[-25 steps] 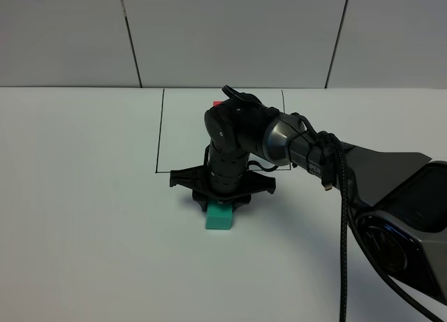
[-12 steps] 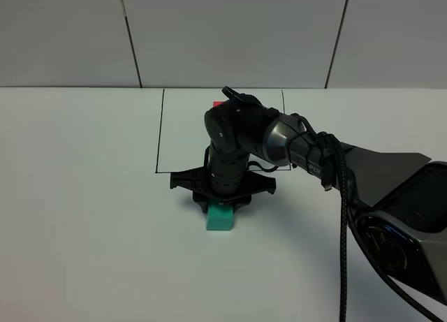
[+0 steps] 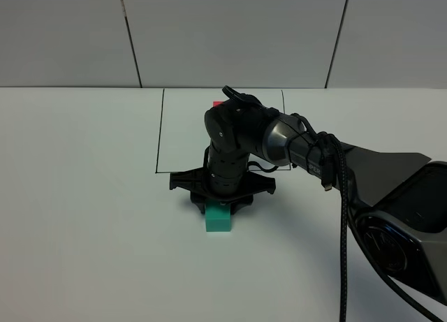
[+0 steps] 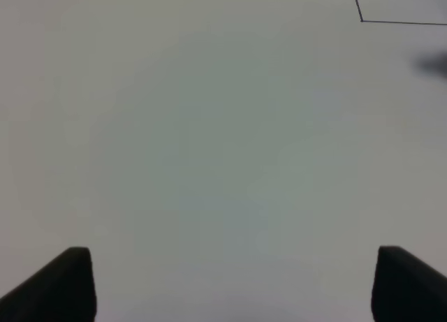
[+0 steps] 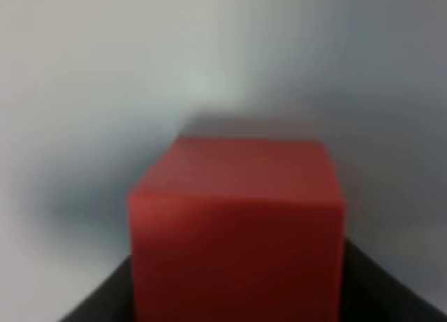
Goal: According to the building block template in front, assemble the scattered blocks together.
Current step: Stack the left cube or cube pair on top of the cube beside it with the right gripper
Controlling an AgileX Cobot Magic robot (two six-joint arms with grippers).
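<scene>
Presently the right gripper [image 3: 218, 202] points straight down over the teal cube [image 3: 218, 220], which sits on the white table [image 3: 84, 196] just outside the black-lined rectangle [image 3: 159, 130], at its 6 o'clock. Right wrist view — a red cube [image 5: 237, 224] fills the space between the jaws; grip or release, cannot tell. Left gripper [image 4: 230, 283] — jaws wide, nothing between them.

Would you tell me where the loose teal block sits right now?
In the exterior high view, the teal block sits on the table directly beneath the right gripper, just outside the black-outlined rectangle's near edge.
</scene>
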